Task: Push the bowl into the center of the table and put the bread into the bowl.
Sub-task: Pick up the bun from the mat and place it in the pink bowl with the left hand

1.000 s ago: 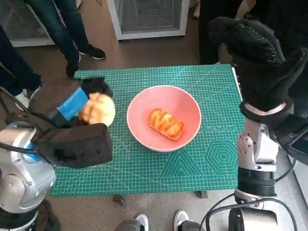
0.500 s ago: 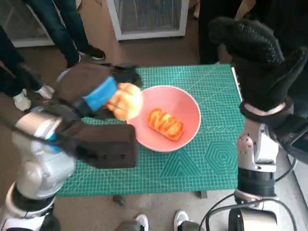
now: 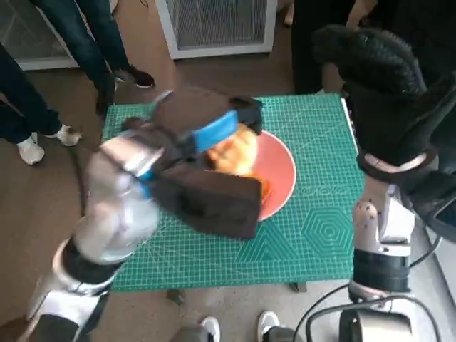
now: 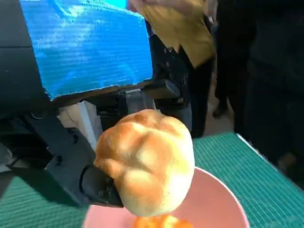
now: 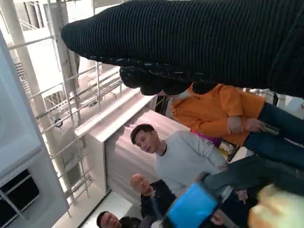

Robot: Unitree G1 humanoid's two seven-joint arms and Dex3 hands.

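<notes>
A pink bowl [image 3: 279, 169] sits near the middle of the green mat, largely covered by my left arm. My left hand [image 3: 214, 128] holds a pale round bread roll [image 3: 235, 151] over the bowl. In the left wrist view the black fingers [image 4: 97, 185] grip the roll [image 4: 149, 159] just above the bowl's rim [image 4: 213, 199]. A glazed orange bread [image 4: 161, 222] lies inside the bowl, mostly hidden. My right hand [image 3: 381, 78] is raised high off the table's right edge, its gloved fingers curled, holding nothing.
The green cutting mat [image 3: 313, 235] covers the small table. People's legs and shoes [image 3: 43, 142] stand on the floor at the left and back. A white cabinet [image 3: 214, 25] stands behind the table. Several people [image 5: 185, 156] appear in the right wrist view.
My left hand has carried the roll from the mat's left side rightward until it is over the bowl. The right hand has stayed raised and still.
</notes>
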